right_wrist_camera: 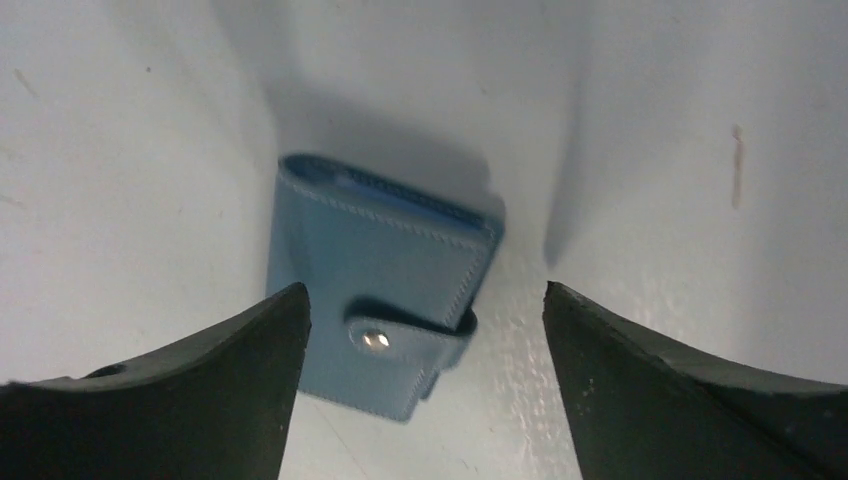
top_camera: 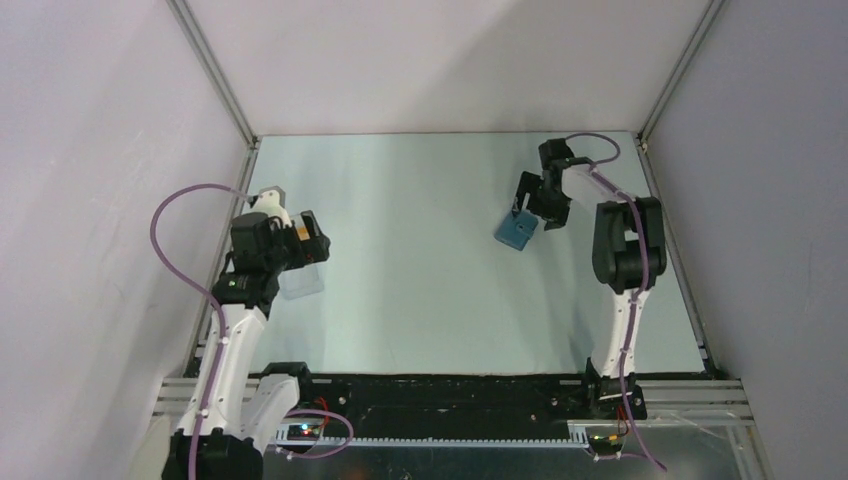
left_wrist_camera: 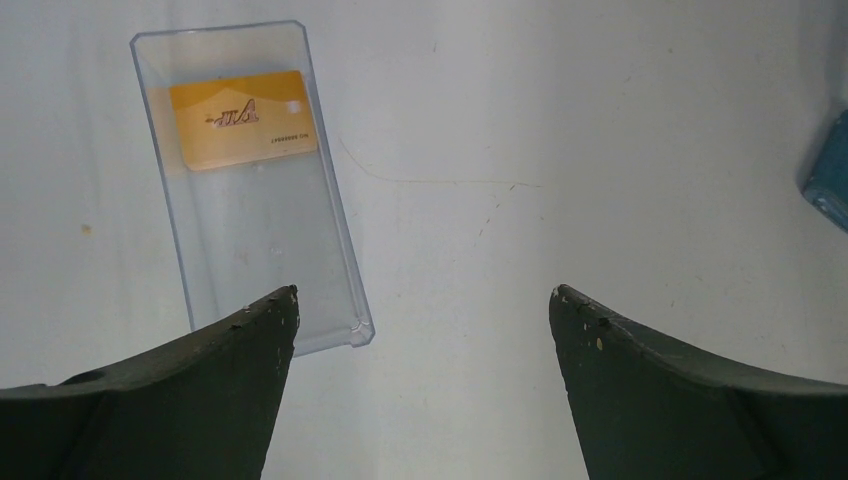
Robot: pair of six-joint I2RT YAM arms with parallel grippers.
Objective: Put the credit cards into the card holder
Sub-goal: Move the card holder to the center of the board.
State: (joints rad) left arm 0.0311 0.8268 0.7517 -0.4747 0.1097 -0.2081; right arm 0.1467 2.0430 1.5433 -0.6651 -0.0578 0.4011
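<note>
While your left gripper (left_wrist_camera: 422, 292) hangs over the table (left_wrist_camera: 560, 150), its two fingers stand wide apart with nothing between them but bare surface and the near corner of a tray. Just past the tip of the finger (left_wrist_camera: 200, 380) on the left of that wrist view lies a clear plastic tray (left_wrist_camera: 270, 250). Its near end runs under that finger, and they do not touch. The tray stretches away from the fingertips, tilted a little. At its far end, well beyond the tips and off to that same side, lies one credit card (left_wrist_camera: 243, 120), orange-tan, flat, face up. That is the only card you can count here: one card, one tray. Far out past the other finger, at the edge of the view, a blue corner of the card holder (left_wrist_camera: 830, 185) shows.

Your right gripper (right_wrist_camera: 424, 288) is spread just as wide and grips nothing. The card holder (right_wrist_camera: 380, 270) lies on the table in the gap between its fingers, closer to the finger (right_wrist_camera: 190, 400) on the left of that wrist view, which hides the holder's near corner. From the other finger it is well apart. It is folded shut, its strap (right_wrist_camera: 415, 335) fastened over the front with one metal snap (right_wrist_camera: 376, 340). You have one card holder in all.

From above, the left gripper (top_camera: 300, 238) and the right gripper (top_camera: 530, 205) are well apart, and the card holder (top_camera: 516, 231) sits just beside the right fingertips.
</note>
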